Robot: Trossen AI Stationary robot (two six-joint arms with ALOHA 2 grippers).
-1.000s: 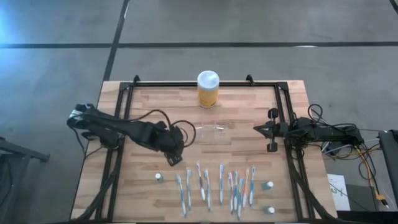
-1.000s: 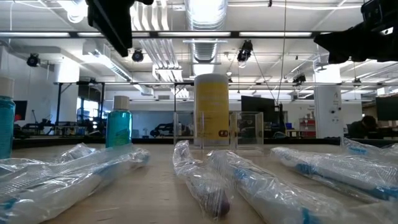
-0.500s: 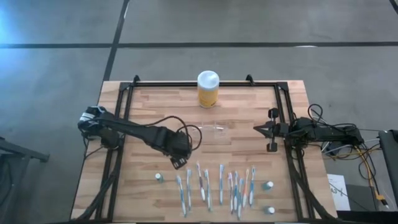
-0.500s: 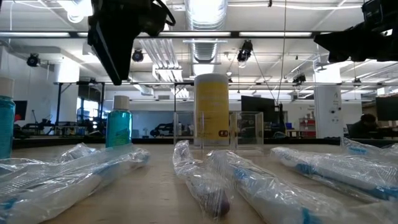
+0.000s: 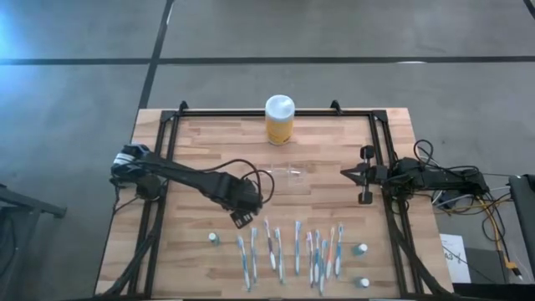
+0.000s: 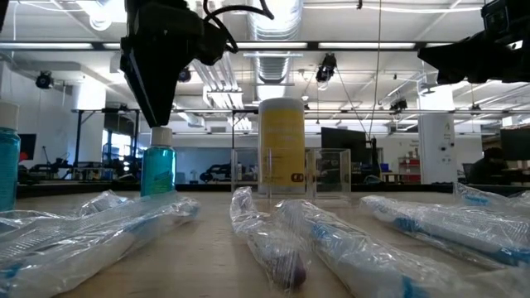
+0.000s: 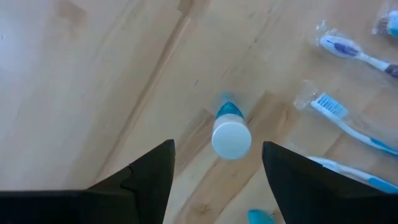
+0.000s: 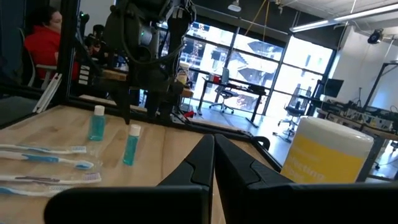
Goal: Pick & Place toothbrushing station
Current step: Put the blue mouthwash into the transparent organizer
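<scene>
High view — the left gripper [image 5: 241, 216] hangs in the lower-left part of the table [image 5: 201, 142], near the small blue bottle [image 5: 214, 238] and the row of wrapped toothbrushes [image 5: 288, 248], well apart from the toothbrushing station [image 5: 284, 176], the clear holder at frame centre below the yellow jar [image 5: 279, 119]. Risk, as a judgement: a descent here would take the bottle rather than the holder. The right gripper [image 5: 355, 174] waits at the table's right edge.

Low view — the station [image 6: 319, 172] stands mid-frame, in front of the jar [image 6: 281, 147]. Its see-through walls give a faint edge, so a misjudged approach could nudge the jar or tip the holder.

Left wrist view — fingers [image 7: 146, 180] spread wide and empty; the white-capped bottle [image 7: 231, 132] shows between them, untouched.

Right wrist view — fingers [image 8: 205, 163] pressed together, nothing held; the jar [image 8: 328, 150] sits at the right.
</scene>
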